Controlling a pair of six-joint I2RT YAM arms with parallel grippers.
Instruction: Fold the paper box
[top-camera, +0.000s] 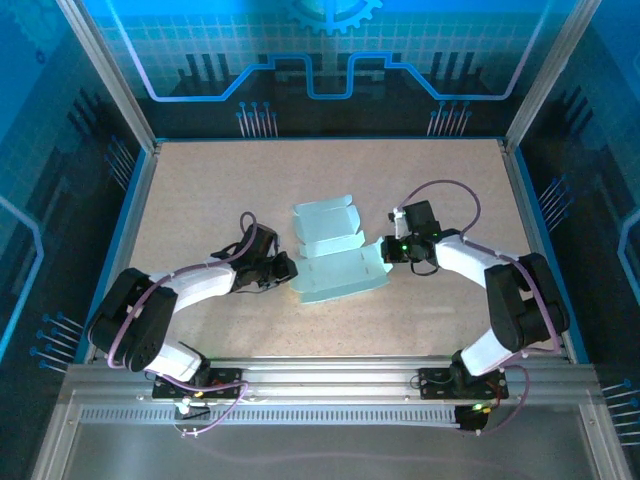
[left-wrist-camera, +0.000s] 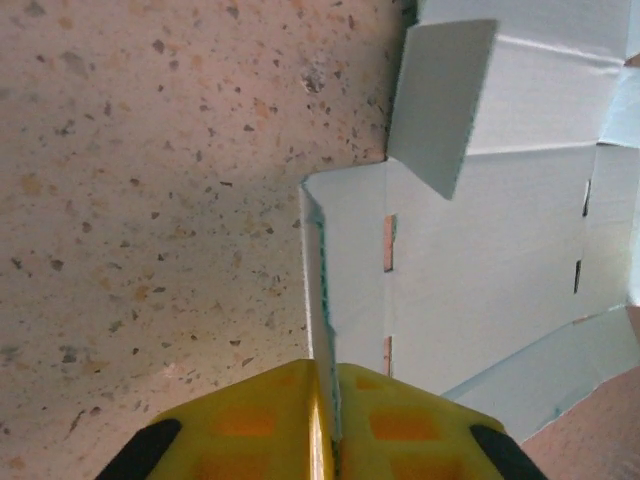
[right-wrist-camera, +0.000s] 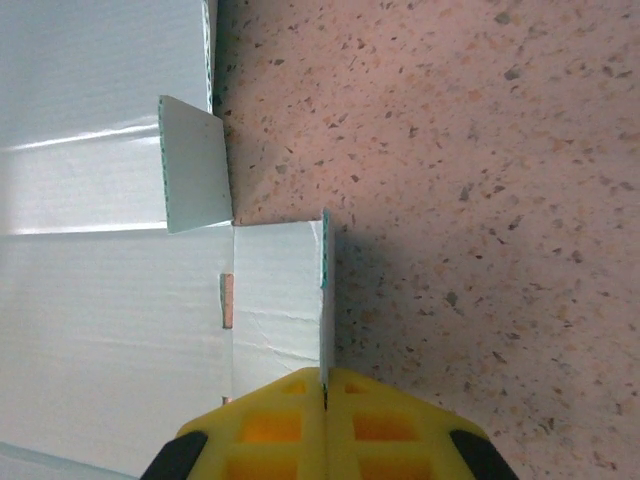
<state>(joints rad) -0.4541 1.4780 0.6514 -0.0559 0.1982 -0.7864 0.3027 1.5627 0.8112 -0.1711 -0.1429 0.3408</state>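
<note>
Paper box (top-camera: 335, 262) lies partly folded on the speckled desk (top-camera: 200, 200), directly between the two hands, its far half with raised walls, its near half a flatter panel. Left hand (top-camera: 285, 268) sits at the box's left edge; right hand (top-camera: 388, 250) at its right edge. Left wrist view: left hand (left-wrist-camera: 325, 385) is closing on a thin card edge, yellow fingers (left-wrist-camera: 270, 420) either side of the end flap (left-wrist-camera: 350, 280), which runs straight out ahead of the fingertips. Box panel (left-wrist-camera: 480, 260) spreads to the right of that hand, bare desk (left-wrist-camera: 150, 200) to its left. Right wrist view: right hand (right-wrist-camera: 325, 385) clamped on the opposite flap (right-wrist-camera: 280, 290), card edge caught between the fingers. Box (right-wrist-camera: 110, 300) lies left of this hand, desk (right-wrist-camera: 480, 200) right. A small tab (right-wrist-camera: 195, 165) stands up further ahead, left of the gripped flap.
</note>
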